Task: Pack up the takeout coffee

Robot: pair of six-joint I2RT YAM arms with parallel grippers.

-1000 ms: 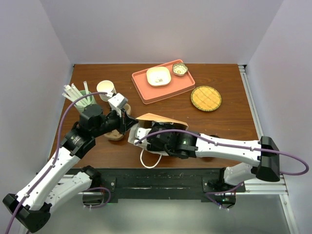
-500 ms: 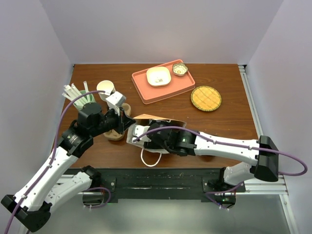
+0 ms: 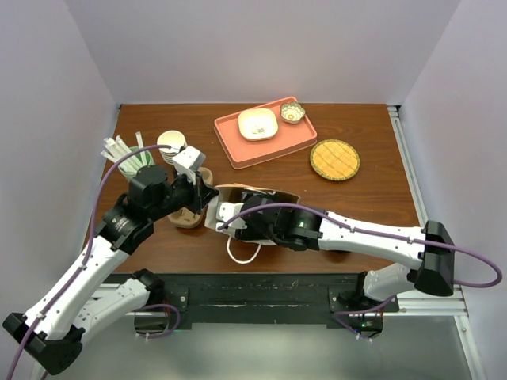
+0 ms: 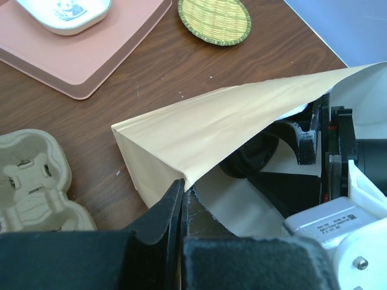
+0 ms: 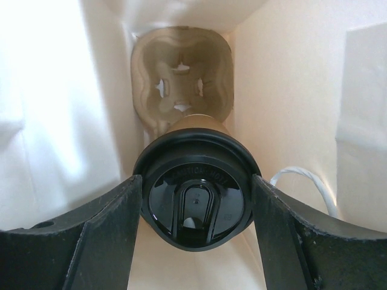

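The paper bag (image 3: 255, 195) stood upright on the bench (image 3: 356, 206), near the middle and a little to the left, and both arms met at it. The left fingers (image 4: 158, 226) were pressed together on one edge of the bag's mouth, and this held the mouth open. The right arm reached into the bag from the right. Its fingers (image 5: 103, 241) were clamped on the coffee cup (image 5: 195, 208), one on each side of the black lid. The cup was therefore already inside the bag, carried and not yet set down. Its long axis ran along the reach of the right fingers: the lid faced back toward the wrist and the base pointed deeper in. Straight beyond the base, at the closed end of the bag, a cardboard cup holder (image 5: 181, 72) was waiting, and the cup seemed to be in line with it. I judged that the coming move belonged to the right arm alone: push the cup further along this axis into the holder, then release. A second cup holder (image 4: 30, 175) stood outside, left of the bag.
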